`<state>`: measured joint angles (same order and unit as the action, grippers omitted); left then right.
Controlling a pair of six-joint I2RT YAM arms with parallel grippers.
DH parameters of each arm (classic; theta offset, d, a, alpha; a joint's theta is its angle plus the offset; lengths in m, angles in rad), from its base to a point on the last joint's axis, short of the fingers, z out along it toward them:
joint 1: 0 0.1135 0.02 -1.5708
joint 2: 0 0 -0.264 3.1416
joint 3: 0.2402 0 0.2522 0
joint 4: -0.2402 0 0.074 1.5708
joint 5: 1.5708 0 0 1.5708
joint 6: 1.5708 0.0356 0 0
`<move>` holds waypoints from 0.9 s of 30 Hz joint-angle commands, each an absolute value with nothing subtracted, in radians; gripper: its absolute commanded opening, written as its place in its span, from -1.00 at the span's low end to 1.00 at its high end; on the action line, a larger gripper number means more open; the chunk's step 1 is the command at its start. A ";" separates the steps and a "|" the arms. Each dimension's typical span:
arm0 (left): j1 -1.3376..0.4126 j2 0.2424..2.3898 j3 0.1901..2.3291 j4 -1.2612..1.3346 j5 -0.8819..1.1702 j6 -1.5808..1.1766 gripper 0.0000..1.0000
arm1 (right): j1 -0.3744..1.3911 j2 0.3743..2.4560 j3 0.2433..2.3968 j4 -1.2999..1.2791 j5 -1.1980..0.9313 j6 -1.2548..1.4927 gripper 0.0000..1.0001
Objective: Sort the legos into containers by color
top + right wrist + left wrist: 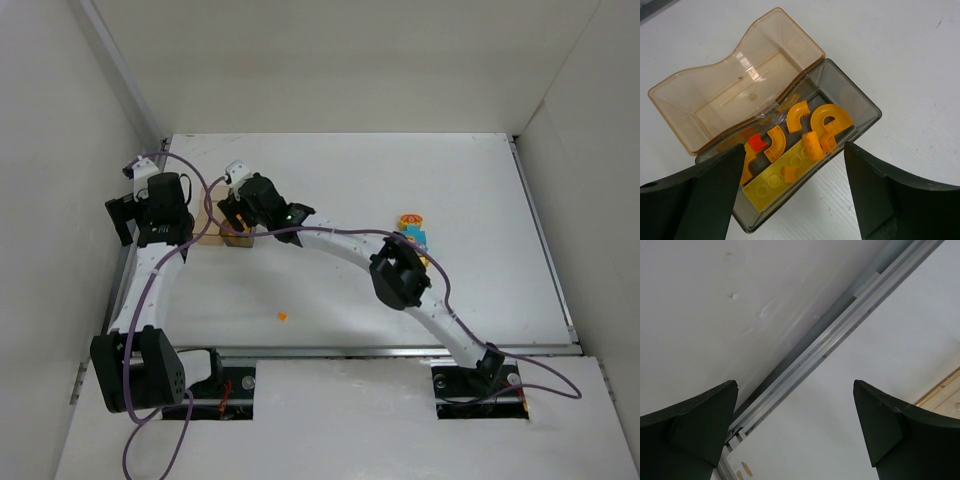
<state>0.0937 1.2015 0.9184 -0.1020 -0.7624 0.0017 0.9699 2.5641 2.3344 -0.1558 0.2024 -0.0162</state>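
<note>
In the right wrist view, two joined boxes lie on the white table. The tan-clear box point(732, 97) is empty. The smoky dark grey box point(852, 107) holds several orange curved pieces point(799, 116), a yellow ridged plate point(771, 186), small orange blocks and one orange-red piece point(758, 144). My right gripper point(796, 192) hovers open and empty just above the grey box. In the top view it point(237, 213) sits over the boxes point(213, 234). A tiny orange piece point(282, 316) lies alone on the table. My left gripper point(140, 213) is open and empty beside the left wall.
A stack of cyan, yellow and orange-red bricks point(412, 229) stands at mid-right, partly behind the right arm's elbow. White walls enclose the table on three sides. The left wrist view shows the wall, the metal edge rail point(840, 342) and bare table.
</note>
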 commanded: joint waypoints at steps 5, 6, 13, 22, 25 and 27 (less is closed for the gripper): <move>0.100 1.161 0.914 -0.077 -0.769 0.000 1.00 | 0.983 2.251 2.087 -0.124 0.137 0.008 0.70; 0.100 1.161 0.914 -0.077 -0.769 0.000 1.00 | 0.983 2.158 1.965 -0.141 0.127 0.008 0.70; 0.109 1.140 0.914 -0.077 -0.767 0.000 1.00 | 1.123 1.904 1.532 -0.360 0.106 0.098 0.65; 0.138 1.089 0.905 -0.077 -0.733 -0.009 1.00 | 1.204 1.930 1.442 -0.411 0.020 0.124 0.55; 0.138 1.080 0.905 -0.086 -0.733 0.000 1.00 | 1.204 1.994 1.517 -0.445 0.031 0.115 0.37; 0.138 1.080 0.905 -0.086 -0.733 0.000 1.00 | 1.204 2.029 1.542 -0.468 0.043 0.115 0.31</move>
<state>0.1329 1.1130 0.9092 -0.1020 -0.7319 0.0017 1.2110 2.0151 1.4612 -0.4416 0.0368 0.1097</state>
